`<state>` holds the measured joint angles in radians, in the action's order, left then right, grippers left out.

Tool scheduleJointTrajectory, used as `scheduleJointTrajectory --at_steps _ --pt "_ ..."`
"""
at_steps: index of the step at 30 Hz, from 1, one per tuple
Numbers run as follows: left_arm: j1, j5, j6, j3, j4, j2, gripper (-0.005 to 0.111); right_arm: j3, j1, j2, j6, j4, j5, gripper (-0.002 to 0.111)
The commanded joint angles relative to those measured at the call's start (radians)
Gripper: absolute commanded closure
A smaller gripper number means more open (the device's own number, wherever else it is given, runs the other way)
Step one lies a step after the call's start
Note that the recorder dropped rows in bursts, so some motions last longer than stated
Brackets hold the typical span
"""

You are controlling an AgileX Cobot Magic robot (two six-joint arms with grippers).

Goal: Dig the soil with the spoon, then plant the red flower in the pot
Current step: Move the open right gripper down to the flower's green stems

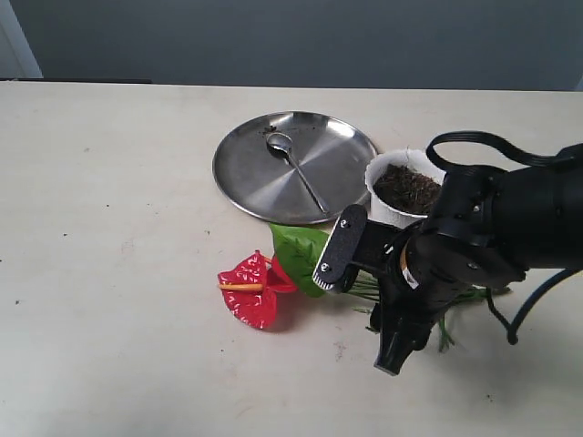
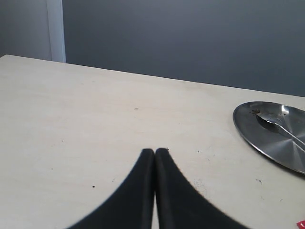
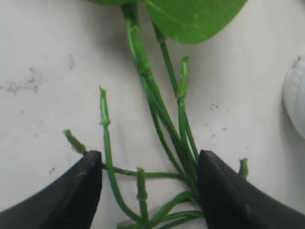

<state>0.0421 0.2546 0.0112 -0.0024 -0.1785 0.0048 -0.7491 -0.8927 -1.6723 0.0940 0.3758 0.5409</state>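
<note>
So the right arm is bent down low over the tabletop [image 1: 109,228] in the exterior view, with the right gripper [image 3: 150,191] hanging over the stems of the red flower [image 1: 250,287], which lies flat in front of the plate [image 1: 246,164]. The right wrist view shows the bit you can't make out from outside: the fingers are spread wide with the bundle of green stems sitting between them, not pinched. The pot [image 1: 387,209] stands just beside the plate with the soil [image 1: 407,187] inside it, and the spoon [image 1: 293,164] lies on the plate. The left gripper [image 2: 155,152] only shows up in its own view, fingers pressed together, hovering over bare tabletop with the plate edge and spoon off to one side
</note>
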Motion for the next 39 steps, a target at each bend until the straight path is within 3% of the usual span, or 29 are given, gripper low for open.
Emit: scheduleJointTrajectory --at_steps 1,5,8,10,19,24,27,30,32,39 --pt "-0.006 -0.015 -0.001 0.002 0.002 -0.005 0.106 -0.006 -0.004 -0.027 -0.003 -0.005 -0.035 0.052" --pt "-0.006 -0.015 -0.001 0.002 0.002 -0.005 0.106 -0.006 -0.004 -0.039 -0.003 -0.015 -0.044 0.058" --pt "-0.006 -0.015 -0.001 0.002 0.002 -0.005 0.106 -0.006 -0.004 -0.03 -0.008 -0.032 -0.024 0.079" --pt "-0.006 -0.015 -0.001 0.002 0.002 -0.005 0.106 -0.006 -0.004 0.003 -0.012 -0.048 0.007 0.082" --pt "-0.006 -0.015 -0.001 0.002 0.002 -0.005 0.106 -0.006 -0.004 0.23 -0.024 -0.055 0.084 0.083" --pt "-0.006 -0.015 -0.001 0.002 0.002 -0.005 0.106 -0.006 -0.004 0.249 -0.039 -0.065 0.096 0.083" --pt "-0.006 -0.015 -0.001 0.002 0.002 -0.005 0.106 -0.006 -0.004 0.249 -0.213 0.074 0.124 0.074" --pt "-0.006 -0.015 -0.001 0.002 0.002 -0.005 0.106 -0.006 -0.004 0.249 -0.236 0.101 0.135 0.052" --pt "-0.006 -0.015 -0.001 0.002 0.002 -0.005 0.106 -0.006 -0.004 0.244 -0.236 0.101 0.131 0.046" --pt "-0.006 -0.015 -0.001 0.002 0.002 -0.005 0.106 -0.006 -0.004 0.136 -0.075 -0.03 0.048 0.065"
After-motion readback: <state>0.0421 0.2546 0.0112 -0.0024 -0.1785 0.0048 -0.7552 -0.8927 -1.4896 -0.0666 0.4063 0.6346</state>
